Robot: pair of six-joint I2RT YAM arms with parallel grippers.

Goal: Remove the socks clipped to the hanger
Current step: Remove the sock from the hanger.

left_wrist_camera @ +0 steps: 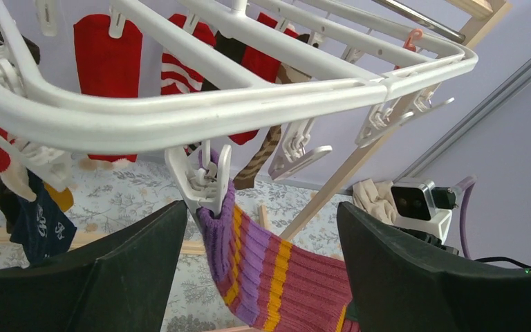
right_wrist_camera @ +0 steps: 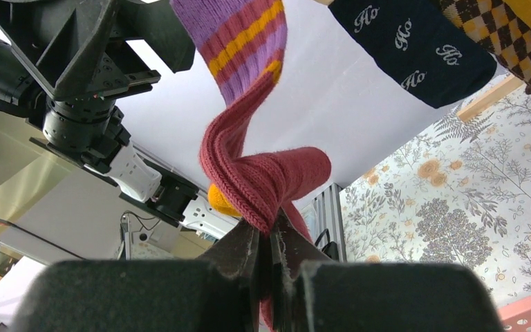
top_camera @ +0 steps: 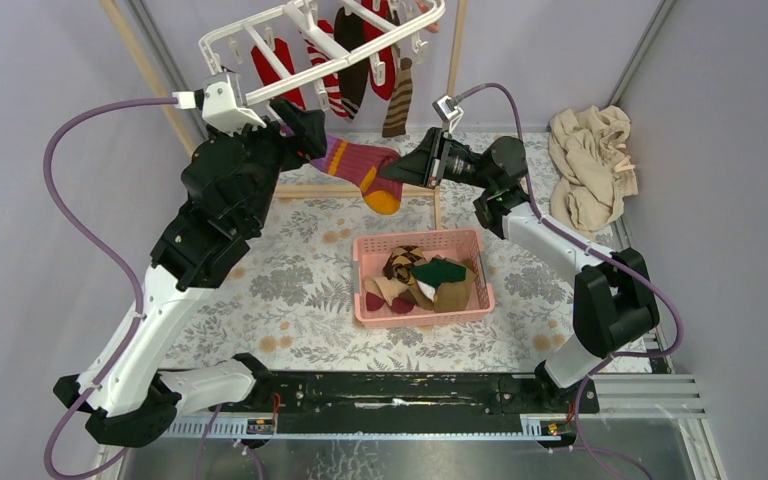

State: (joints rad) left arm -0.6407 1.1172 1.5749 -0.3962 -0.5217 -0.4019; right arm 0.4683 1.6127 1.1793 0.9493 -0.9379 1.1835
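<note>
Hanger (left_wrist_camera: 249, 104): hangs tilted above the far side of the table (top_camera: 290, 290), with several hung socks (top_camera: 355, 50) clipped under it.
Striped sock (top_camera: 360, 165): the cuff is held in a clip (left_wrist_camera: 204, 183) on the hanger's near rail, and the foot is stretched out to the right.
Left gripper (left_wrist_camera: 259, 221): spread wide, with one finger on each side of the clip and cuff.
Right gripper (right_wrist_camera: 271, 238): pressed together, pinching the red foot of the striped sock.
Basket (top_camera: 420, 238): pink, stands on the table below the striped sock and holds loose socks.
</note>
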